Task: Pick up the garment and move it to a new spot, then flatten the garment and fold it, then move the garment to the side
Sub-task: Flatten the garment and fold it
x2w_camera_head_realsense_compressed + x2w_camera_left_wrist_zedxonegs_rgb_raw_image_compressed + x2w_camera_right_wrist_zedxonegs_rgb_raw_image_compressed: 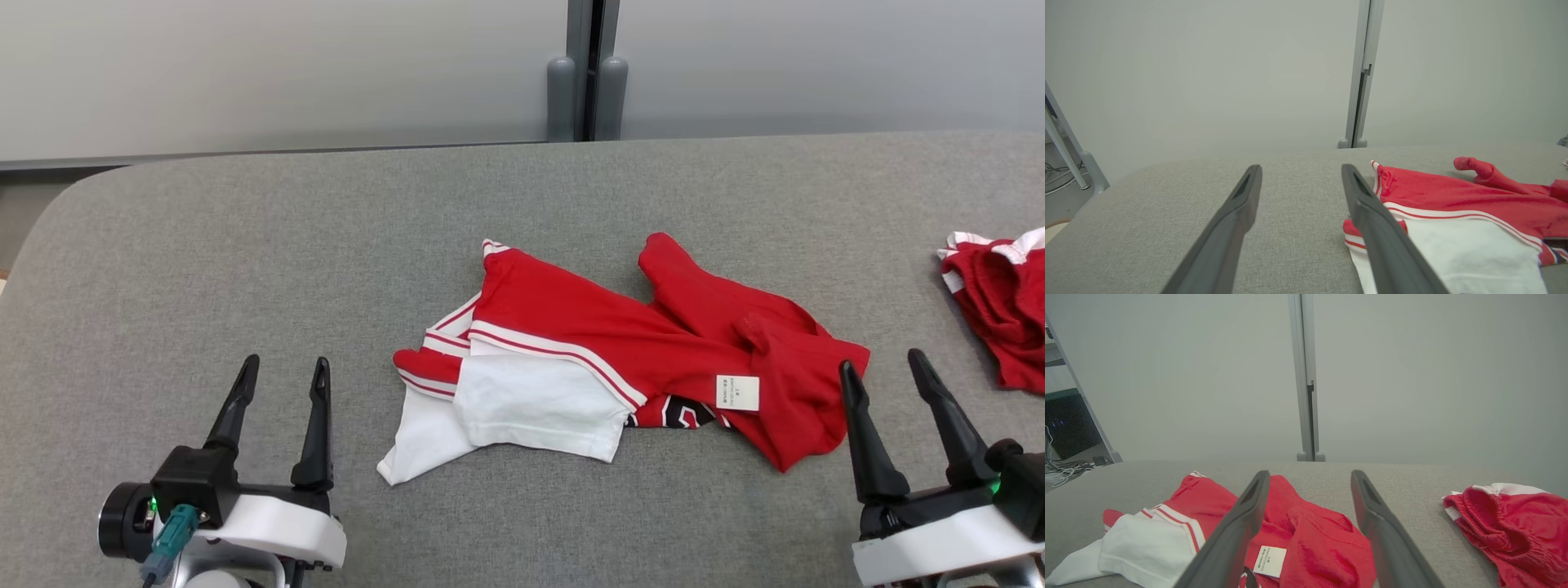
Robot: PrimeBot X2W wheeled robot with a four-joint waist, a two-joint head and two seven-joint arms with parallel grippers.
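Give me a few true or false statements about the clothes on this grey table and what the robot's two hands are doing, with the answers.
1. The left hand is shut on the crumpled red and white garment. False: it is open, empty and apart from it.
2. A white label shows on that garment's red fabric. True.
3. The right hand is open. True.
4. The grey fabric-covered table holds one garment. False: a second red garment with white trim lies at its right edge.

Grey fabric table (245, 245) bears a crumpled red-and-white garment (588, 335) mid-surface; another red garment (1000, 302) lies right.
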